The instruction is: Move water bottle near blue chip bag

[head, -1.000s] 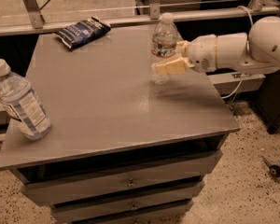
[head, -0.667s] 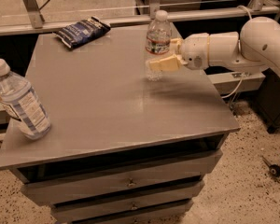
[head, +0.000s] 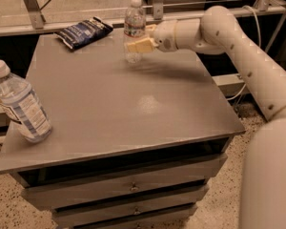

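Observation:
The slim clear water bottle [head: 134, 25] with a white cap stands upright toward the back of the grey table [head: 119, 99], held slightly above or just at its surface. My gripper [head: 139, 44] reaches in from the right and is shut on the bottle's lower body. The dark navy blue chip bag [head: 84, 32] lies flat at the table's back left corner, a short way left of the bottle and apart from it.
A bigger, fatter clear bottle [head: 20, 103] with a blue-and-white label leans at the table's left edge. My white arm [head: 243, 56] stretches across the right side. Metal rails and a cable run behind the table. Drawers sit below the tabletop.
My gripper has carried the water bottle left and toward the back of the table, closer to the chip bag. The big bottle and the bag have not moved.

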Robot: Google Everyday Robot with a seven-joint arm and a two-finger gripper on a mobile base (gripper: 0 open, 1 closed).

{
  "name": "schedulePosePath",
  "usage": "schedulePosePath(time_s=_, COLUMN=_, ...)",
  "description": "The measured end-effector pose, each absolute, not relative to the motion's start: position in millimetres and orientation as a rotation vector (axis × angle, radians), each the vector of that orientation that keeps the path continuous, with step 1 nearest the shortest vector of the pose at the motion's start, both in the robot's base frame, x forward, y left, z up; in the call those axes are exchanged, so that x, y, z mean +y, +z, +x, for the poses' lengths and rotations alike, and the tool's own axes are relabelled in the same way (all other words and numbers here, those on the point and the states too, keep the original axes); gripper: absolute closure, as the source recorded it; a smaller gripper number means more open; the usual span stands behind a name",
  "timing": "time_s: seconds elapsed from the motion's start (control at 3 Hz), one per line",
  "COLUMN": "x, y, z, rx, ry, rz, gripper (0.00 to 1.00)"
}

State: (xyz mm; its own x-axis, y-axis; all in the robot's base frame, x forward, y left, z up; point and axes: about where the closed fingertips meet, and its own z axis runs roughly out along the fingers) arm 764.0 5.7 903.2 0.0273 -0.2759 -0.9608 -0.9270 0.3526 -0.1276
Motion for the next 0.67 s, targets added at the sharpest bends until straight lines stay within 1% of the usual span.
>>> schedulePosePath(time_s=0.33, x=79, y=907, z=811, rx=1.511, ry=0.743, rz=-1.218, gripper=1.0)
schedulePosePath(time_s=0.67, x=115, y=921, z=829, rx=1.496, ry=0.744, rz=-1.242, gripper=1.0)
